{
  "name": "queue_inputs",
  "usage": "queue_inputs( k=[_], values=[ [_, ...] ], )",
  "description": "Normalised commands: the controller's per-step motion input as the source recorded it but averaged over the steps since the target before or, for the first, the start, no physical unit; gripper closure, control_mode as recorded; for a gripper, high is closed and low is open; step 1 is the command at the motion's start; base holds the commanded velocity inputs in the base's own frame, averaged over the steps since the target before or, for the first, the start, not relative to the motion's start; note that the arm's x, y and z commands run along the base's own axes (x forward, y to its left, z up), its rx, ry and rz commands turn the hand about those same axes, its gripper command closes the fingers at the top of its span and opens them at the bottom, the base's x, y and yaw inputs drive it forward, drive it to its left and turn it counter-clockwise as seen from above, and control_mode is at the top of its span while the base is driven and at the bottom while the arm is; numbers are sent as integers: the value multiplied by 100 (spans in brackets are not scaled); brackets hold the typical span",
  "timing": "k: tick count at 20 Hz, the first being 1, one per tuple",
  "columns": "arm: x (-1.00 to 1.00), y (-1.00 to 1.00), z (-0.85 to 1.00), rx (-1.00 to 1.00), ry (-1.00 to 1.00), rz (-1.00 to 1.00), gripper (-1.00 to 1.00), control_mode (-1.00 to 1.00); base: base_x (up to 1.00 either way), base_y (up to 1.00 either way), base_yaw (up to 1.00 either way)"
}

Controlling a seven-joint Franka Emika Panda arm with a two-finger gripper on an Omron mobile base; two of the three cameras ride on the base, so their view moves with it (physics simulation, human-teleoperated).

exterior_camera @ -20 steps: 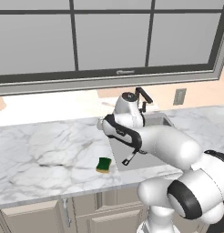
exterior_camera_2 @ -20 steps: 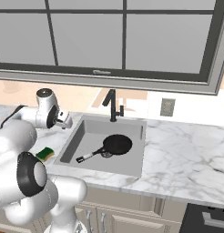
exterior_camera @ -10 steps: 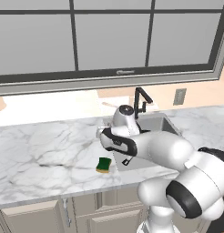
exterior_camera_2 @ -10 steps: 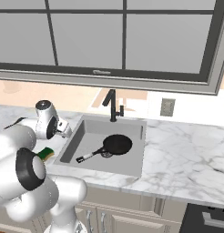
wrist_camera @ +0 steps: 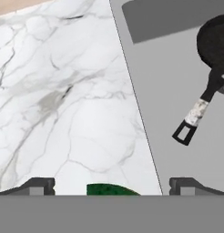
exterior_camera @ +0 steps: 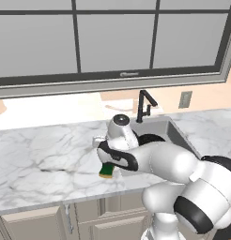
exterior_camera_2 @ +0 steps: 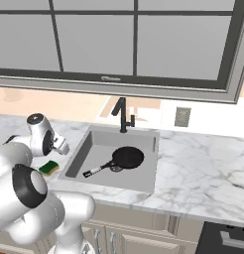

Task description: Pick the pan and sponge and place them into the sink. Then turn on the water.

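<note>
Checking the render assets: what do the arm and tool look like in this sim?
The arm is made of glossy white, rounded, bulbous links with black bands at the joints and a round grey end cap on one joint. No cables or markings are visible. The tool ends in two small, dark, blocky finger tips, each with a lighter grey patch.

sponge (wrist_camera: 111,189): grey gripper body hides most of it | pan (wrist_camera: 216,42): right edge crops it
</note>
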Motion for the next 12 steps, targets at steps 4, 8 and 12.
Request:
queue_inputs(
  k=[4, 8, 12],
  values=[
    [-35, 16, -20, 0, 0, -6, -100, -100, 0, 0, 0],
    [-18, 2, -32, 0, 0, -9, -100, -100, 0, 0, 0],
    [-15, 0, -37, 0, 0, -10, -100, -100, 0, 0, 0]
  ],
)
